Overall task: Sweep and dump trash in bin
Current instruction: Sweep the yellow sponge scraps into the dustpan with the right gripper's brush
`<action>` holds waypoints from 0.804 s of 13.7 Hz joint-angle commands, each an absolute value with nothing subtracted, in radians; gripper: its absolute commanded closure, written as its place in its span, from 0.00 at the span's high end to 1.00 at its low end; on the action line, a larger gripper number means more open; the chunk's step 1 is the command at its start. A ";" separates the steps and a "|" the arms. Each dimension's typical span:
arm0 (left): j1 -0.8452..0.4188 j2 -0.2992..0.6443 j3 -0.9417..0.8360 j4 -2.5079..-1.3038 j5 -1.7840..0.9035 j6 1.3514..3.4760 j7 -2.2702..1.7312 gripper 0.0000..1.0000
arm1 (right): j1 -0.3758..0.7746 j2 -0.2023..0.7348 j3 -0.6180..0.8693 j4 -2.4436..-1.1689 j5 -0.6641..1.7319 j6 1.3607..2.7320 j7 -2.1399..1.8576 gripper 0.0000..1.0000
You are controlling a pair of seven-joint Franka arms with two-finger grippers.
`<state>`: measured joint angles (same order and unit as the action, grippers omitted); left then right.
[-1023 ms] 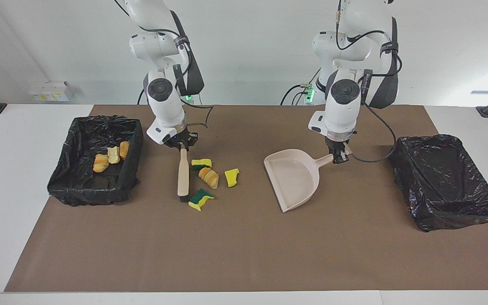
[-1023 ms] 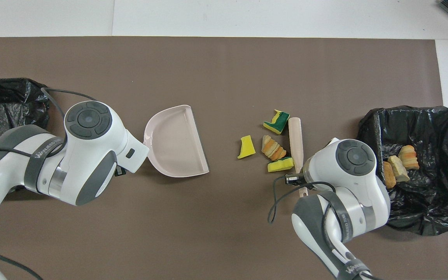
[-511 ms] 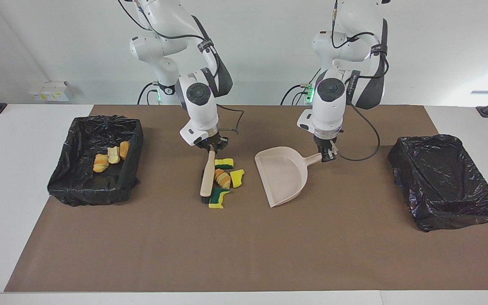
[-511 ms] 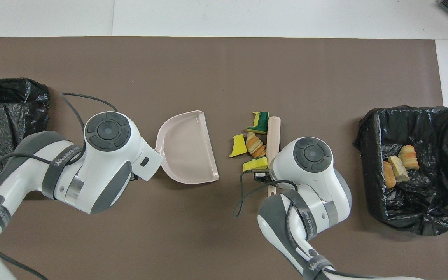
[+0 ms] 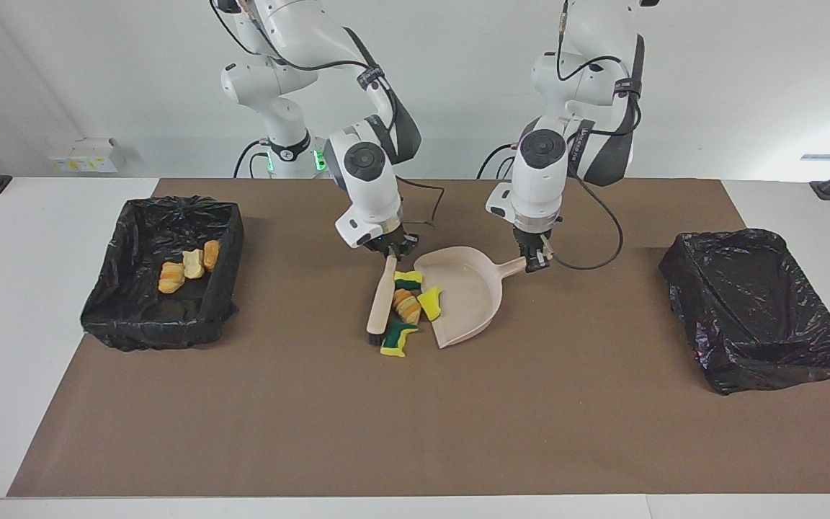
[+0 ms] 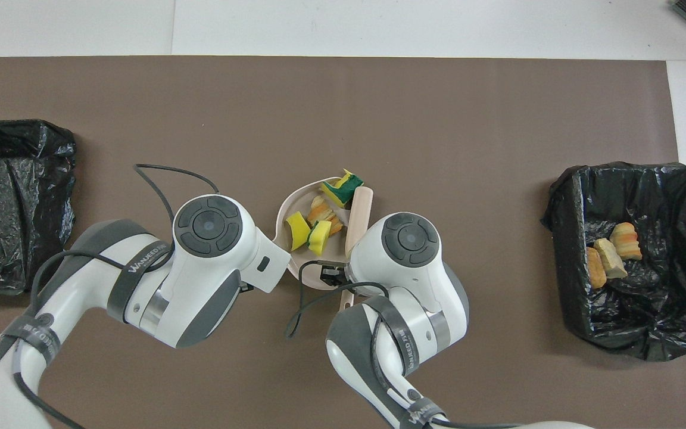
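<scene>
two arms at a bench (image 5: 400, 432) covered by a brown mat, mid-sweep. the right gripper (image 5: 391, 251) has its jaws clamped on the handle end of a brush (image 5: 381, 297), whose bristle end rests on the mat farther from the robots. the left gripper (image 5: 532, 261) has its jaws closed on the handle of a dustpan (image 5: 469, 299), which lies with its open mouth turned toward the brush. four scraps of trash (image 5: 408, 306) are squeezed between brush and pan: in the overhead view, a bread piece (image 6: 321, 211) and two yellow sponge chunks (image 6: 309, 233) appear to lie at or just inside the pan's mouth, while a green-backed chunk (image 6: 342, 186) sits at the pan's outer corner, beside the brush tip, and looks only partly in. three more bread-like pieces (image 5: 188, 265) already lie in the bin (image 5: 116, 303) toward the right arm's end of the bench. a second bin (image 5: 703, 288), toward the left arm's end, shows nothing inside. progress, as judged: one batch appears dumped, and the second is gathered but not fully loaded. what is left: pushing the last chunk into the pan, lifting the pan level, and tipping it into a bin. the corner chunk seems the likeliest to slip past the pan's edge.
</scene>
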<state>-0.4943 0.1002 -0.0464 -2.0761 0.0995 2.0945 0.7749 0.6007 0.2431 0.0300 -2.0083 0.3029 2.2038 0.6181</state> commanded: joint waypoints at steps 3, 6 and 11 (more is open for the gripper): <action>-0.492 0.083 -0.028 -2.086 0.022 2.137 0.755 0.00 | 0.609 0.223 0.057 -1.968 0.356 2.102 0.549 0.00; -0.453 0.078 -0.026 -2.082 -0.044 2.140 0.755 0.00 | 0.604 0.132 0.055 -1.970 0.360 1.969 0.552 0.00; -0.414 0.074 -0.020 -2.079 -0.135 2.164 0.749 0.00 | 0.555 0.011 0.043 -1.968 0.339 1.829 0.551 0.00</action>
<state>-0.4409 0.0910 -0.0184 -2.0721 -0.0971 2.1368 0.7574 0.5797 0.0552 0.0418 -1.9525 0.3301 1.8606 0.5866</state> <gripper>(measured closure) 0.683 0.740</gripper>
